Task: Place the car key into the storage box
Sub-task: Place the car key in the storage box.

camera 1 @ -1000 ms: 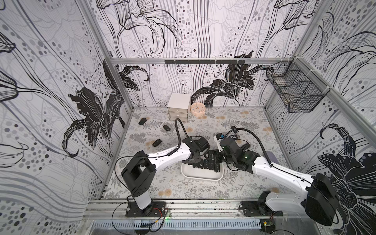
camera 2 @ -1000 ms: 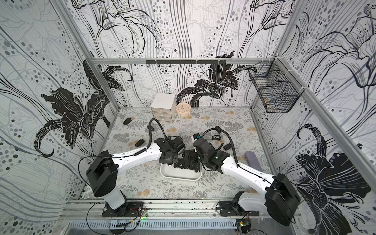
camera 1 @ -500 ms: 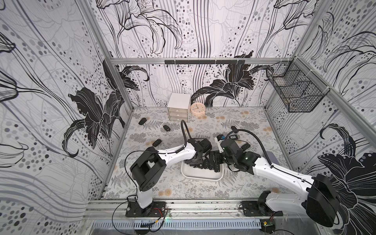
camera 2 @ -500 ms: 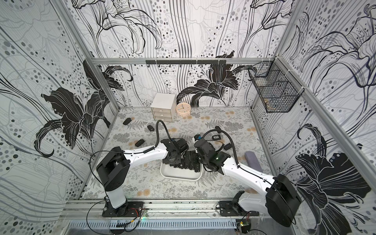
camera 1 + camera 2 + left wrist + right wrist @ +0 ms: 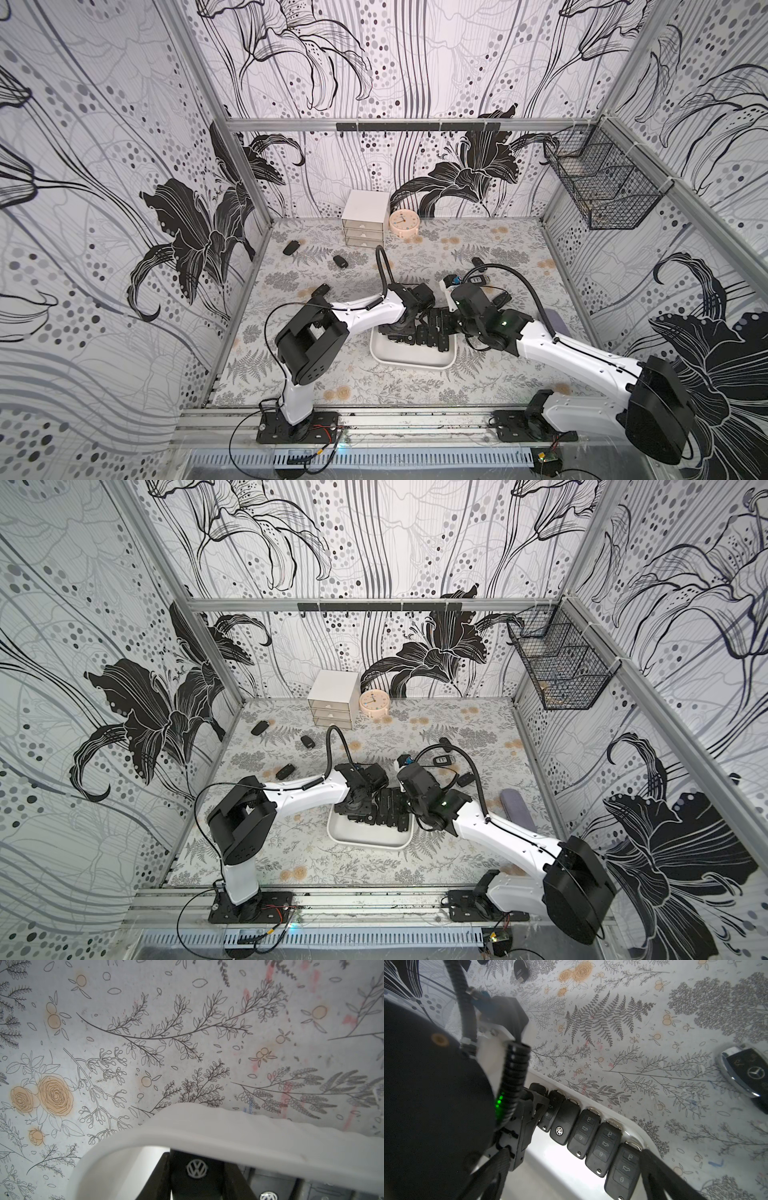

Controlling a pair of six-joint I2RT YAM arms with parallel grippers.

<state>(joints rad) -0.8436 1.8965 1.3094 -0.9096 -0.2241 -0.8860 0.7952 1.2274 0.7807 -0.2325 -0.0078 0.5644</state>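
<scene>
Floral tabletop (image 5: pixel 332 374) carries the storage box (image 5: pixel 411 360), already lined with a row of fobs (image 5: pixel 591 1132). The left gripper (image 5: pixel 400 332) clamps a car key (image 5: pixel 197 1168) between its jaws, inside the rim. The right gripper (image 5: pixel 576 1155) hangs spread wide, with the row between its jaws. Only the release seems left, though loose fobs (image 5: pixel 340 261) lie close to the right gripper.

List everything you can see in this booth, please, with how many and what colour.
storage box: one, white, centre of table
car key: one, black, inside box, gripped
other box keys: at least five, black, one row
loose keys: six, black, scattered on table
drawer cabinet: one, white, at the back
clock: one, peach, beside cabinet
wire basket: one, black, hung on right side
grey pad: one, table edge
left end effector: one, black, shut on car key
right end effector: one, black, open, over box
</scene>
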